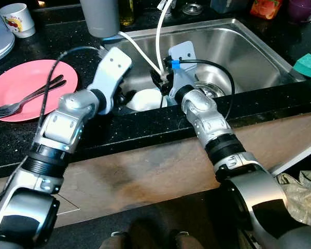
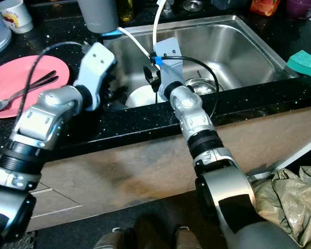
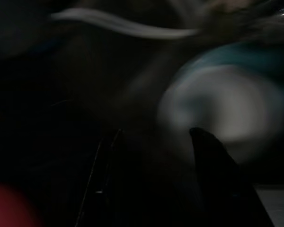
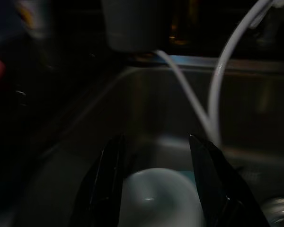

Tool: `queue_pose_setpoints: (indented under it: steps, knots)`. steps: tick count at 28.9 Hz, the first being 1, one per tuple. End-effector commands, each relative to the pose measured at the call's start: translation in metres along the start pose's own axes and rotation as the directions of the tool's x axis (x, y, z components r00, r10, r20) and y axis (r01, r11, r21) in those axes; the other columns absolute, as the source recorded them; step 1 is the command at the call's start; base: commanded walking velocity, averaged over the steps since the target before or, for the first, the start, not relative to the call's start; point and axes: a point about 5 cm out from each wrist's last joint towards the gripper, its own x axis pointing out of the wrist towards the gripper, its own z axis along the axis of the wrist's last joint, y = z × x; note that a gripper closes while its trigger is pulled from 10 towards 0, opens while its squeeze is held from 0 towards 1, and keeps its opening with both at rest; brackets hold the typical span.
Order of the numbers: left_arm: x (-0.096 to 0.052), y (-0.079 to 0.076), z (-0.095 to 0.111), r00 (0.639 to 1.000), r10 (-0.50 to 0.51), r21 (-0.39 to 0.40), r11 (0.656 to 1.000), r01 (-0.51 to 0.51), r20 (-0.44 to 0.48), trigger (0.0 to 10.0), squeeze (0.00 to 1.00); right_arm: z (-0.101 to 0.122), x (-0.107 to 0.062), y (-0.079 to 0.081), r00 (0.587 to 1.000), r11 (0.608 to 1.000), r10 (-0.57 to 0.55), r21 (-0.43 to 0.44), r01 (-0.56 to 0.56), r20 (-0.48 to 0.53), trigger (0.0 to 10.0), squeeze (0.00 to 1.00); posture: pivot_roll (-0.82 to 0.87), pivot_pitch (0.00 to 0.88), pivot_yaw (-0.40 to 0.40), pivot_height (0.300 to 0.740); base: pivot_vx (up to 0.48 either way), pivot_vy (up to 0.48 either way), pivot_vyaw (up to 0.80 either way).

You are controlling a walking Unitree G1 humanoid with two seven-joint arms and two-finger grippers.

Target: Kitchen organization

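Early stage: right gripper [image 4: 154,189] spread open over white bowl [image 4: 156,198] in sink [image 1: 259,57]; left gripper [image 3: 151,179] open beside it, nothing lifted.

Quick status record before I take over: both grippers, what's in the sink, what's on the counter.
left gripper: in the sink over its left side, fingers apart, beside the white bowl
right gripper: open, fingers either side of the white bowl, not closed on it
sink: steel, white bowl at front left, two white hoses hanging in
counter left: pink plate carrying forks, mug
counter right: green sponge
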Motion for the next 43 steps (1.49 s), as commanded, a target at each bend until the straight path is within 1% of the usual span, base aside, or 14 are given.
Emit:
queue_pose_setpoints:
  steps: [1, 2, 3, 5, 6, 8, 19, 20, 22, 27, 28, 32, 36, 43]
  knots:
    - [-0.005, 0.019, -0.003, 0.997, 0.079, 0.013, 0.997, -0.079, -0.026, 10.0, 0.0, 0.002, -0.002, 0.006, 0.999, 0.996, 0.054, 0.075, -0.054, 0.008, 10.0, 0.0, 0.01, 0.211, 0.019, 0.74, 0.0, 0.0, 0.0]
    - [-0.007, 0.027, -0.004, 0.994, 0.103, 0.014, 0.995, -0.103, -0.037, 10.0, 0.0, 0.005, -0.003, 0.01, 0.996, 0.991, 0.091, 0.1, -0.092, 0.017, 10.0, 0.0, 0.01, 0.211, 0.019, 0.74, 0.0, 0.0, 0.0]
    - [-0.01, 0.036, -0.005, 0.99, 0.131, 0.022, 0.991, -0.13, -0.053, 10.0, 0.93, 0.008, -0.006, 0.015, 0.989, 0.983, 0.143, 0.113, -0.145, 0.027, 10.0, 0.0, 0.02, 0.211, 0.019, 0.74, 0.0, 0.0, 0.0]
    - [-0.017, 0.051, -0.008, 0.98, 0.178, 0.041, 0.984, -0.175, -0.089, 10.0, 1.0, 0.013, -0.013, 0.025, 0.972, 0.965, 0.23, 0.118, -0.234, 0.05, 10.0, 0.0, 0.02, 0.211, 0.019, 0.74, 0.0, 0.0, 0.0]
    - [-0.02, 0.058, -0.01, 0.974, 0.199, 0.05, 0.98, -0.194, -0.106, 10.0, 1.0, 0.017, -0.017, 0.03, 0.96, 0.954, 0.271, 0.115, -0.277, 0.065, 10.0, 0.0, 0.02, 0.213, 0.019, 0.74, 0.0, 0.0, 0.0]
    - [-0.027, 0.07, -0.014, 0.961, 0.24, 0.082, 0.97, -0.23, -0.14, 10.0, 0.02, 0.025, -0.024, 0.037, 0.942, 0.937, 0.322, 0.109, -0.331, 0.092, 10.0, 0.0, 0.02, 0.213, 0.019, 0.74, 0.0, 0.0, 0.0]
    - [-0.038, 0.081, -0.029, 0.942, 0.226, 0.083, 0.974, -0.211, -0.249, 10.0, 0.0, 0.041, -0.038, 0.047, 0.906, 0.903, 0.405, 0.101, -0.417, 0.123, 10.0, 0.0, 0.02, 0.206, 0.019, 0.74, 0.0, 0.0, 0.0]
    - [-0.039, 0.08, -0.032, 0.941, 0.207, 0.075, 0.978, -0.194, -0.269, 10.0, 0.2, 0.042, -0.041, 0.049, 0.898, 0.895, 0.425, 0.097, -0.436, 0.115, 10.0, 0.0, 0.03, 0.205, 0.018, 0.74, 0.0, 0.0, 0.0]
    - [-0.041, 0.08, -0.035, 0.936, 0.19, 0.068, 0.982, -0.177, -0.296, 10.0, 0.84, 0.042, -0.043, 0.052, 0.89, 0.887, 0.444, 0.092, -0.453, 0.104, 10.0, 0.0, 0.03, 0.205, 0.018, 0.74, 0.0, 0.0, 0.0]
    - [-0.044, 0.083, -0.039, 0.923, 0.206, 0.085, 0.978, -0.188, -0.324, 10.0, 0.87, 0.043, -0.044, 0.054, 0.887, 0.883, 0.452, 0.091, -0.46, 0.095, 10.0, 0.0, 0.03, 0.199, 0.015, 0.74, 0.0, 0.0, 0.0]
    - [-0.045, 0.085, -0.042, 0.915, 0.211, 0.078, 0.977, -0.196, -0.343, 10.0, 0.0, 0.042, -0.045, 0.056, 0.883, 0.879, 0.461, 0.089, -0.468, 0.087, 10.0, 0.0, 0.03, 0.199, 0.015, 0.74, 0.0, 0.0, 0.0]
    - [-0.049, 0.089, -0.049, 0.901, 0.204, 0.013, 0.976, -0.215, -0.384, 10.0, 0.0, 0.042, -0.047, 0.058, 0.873, 0.87, 0.482, 0.079, -0.487, 0.07, 10.0, 0.0, 0.03, 0.194, 0.014, 0.74, 0.0, 0.0, 0.0]
    - [-0.054, 0.096, -0.06, 0.884, 0.155, -0.134, 0.962, -0.236, -0.441, 10.0, 0.0, 0.043, -0.051, 0.06, 0.859, 0.857, 0.51, 0.059, -0.511, 0.04, 10.0, 0.0, 0.03, 0.188, 0.016, 0.74, 0.0, 0.0, 0.0]
    - [-0.057, 0.1, -0.069, 0.867, 0.113, -0.207, 0.949, -0.24, -0.485, 10.0, 0.0, 0.045, -0.054, 0.061, 0.849, 0.848, 0.528, 0.039, -0.529, 0.017, 10.0, 0.0, 0.03, 0.186, 0.016, 0.74, 0.0, 0.0, 0.0]
